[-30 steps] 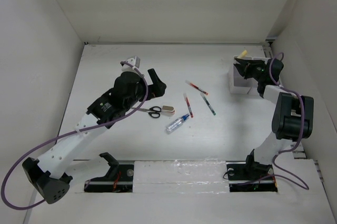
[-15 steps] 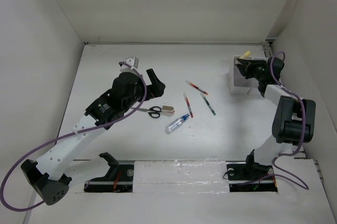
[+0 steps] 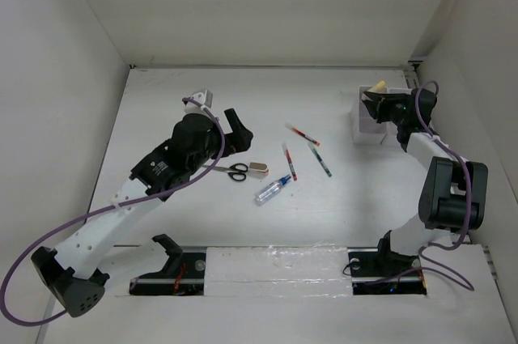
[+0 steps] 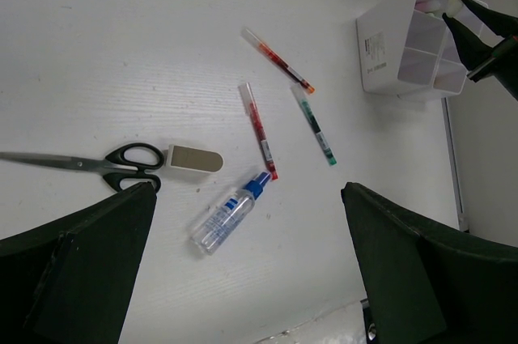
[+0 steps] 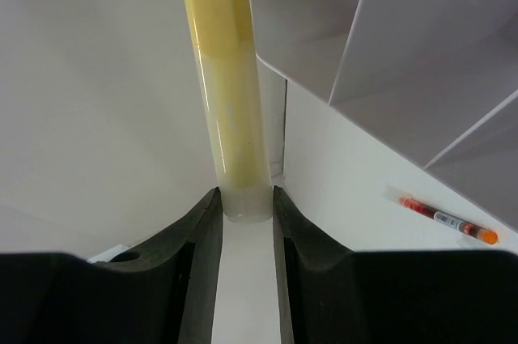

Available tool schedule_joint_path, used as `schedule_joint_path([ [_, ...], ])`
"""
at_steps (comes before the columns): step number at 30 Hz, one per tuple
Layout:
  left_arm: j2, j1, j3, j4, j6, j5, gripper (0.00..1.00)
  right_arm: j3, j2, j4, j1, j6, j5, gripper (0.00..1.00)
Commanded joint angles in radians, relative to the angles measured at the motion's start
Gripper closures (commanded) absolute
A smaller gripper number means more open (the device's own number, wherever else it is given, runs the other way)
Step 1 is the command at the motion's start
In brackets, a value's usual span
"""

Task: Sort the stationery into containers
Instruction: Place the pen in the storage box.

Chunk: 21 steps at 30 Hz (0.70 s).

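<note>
Yellow highlighter point(image 5: 231, 93) pinched at its lower end between the right fingers point(image 3: 377, 101), closed narrowly on its barrel, tip pointing away from the wrist. Held at the far corner of the white compartmented bin point(image 4: 388, 44), right at a corner compartment; possibly already inside the rim, though hard to tell from these views. Bin itself at the desk's point(image 4: 121, 36) far right, near the side wall. Remaining stationery loose on the desk, mid-field. Two red pens, one point(image 4: 278, 61) nearer the bin and one point(image 4: 259, 129) nearer the middle, with a green pen point(image 4: 316, 127) just beside the latter, all three apart from one another. Small clear blue-capped bottle point(image 4: 231, 214) on its side, cap close to the lower end of the middle red pen. Beige block point(image 4: 194, 159) touching or just beside the black handles of the scissors point(image 4: 121, 164), blades pointing left. Left fingers point(image 3: 239, 127) spread fully wide, holding nothing, hovering above the scissors and block, well apart from the bin.
</note>
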Motion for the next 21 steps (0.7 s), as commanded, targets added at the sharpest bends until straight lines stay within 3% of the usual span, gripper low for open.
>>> schedule_joint_path([
  [1,-0.029,-0.002,-0.008,0.021,0.013,-0.005,0.00,-0.008,-0.033,-0.016,0.016,0.015,0.032,1.00],
  [21,-0.020,-0.002,0.014,-0.001,0.013,-0.033,0.00,0.028,0.032,-0.036,0.053,0.045,0.041,1.00],
])
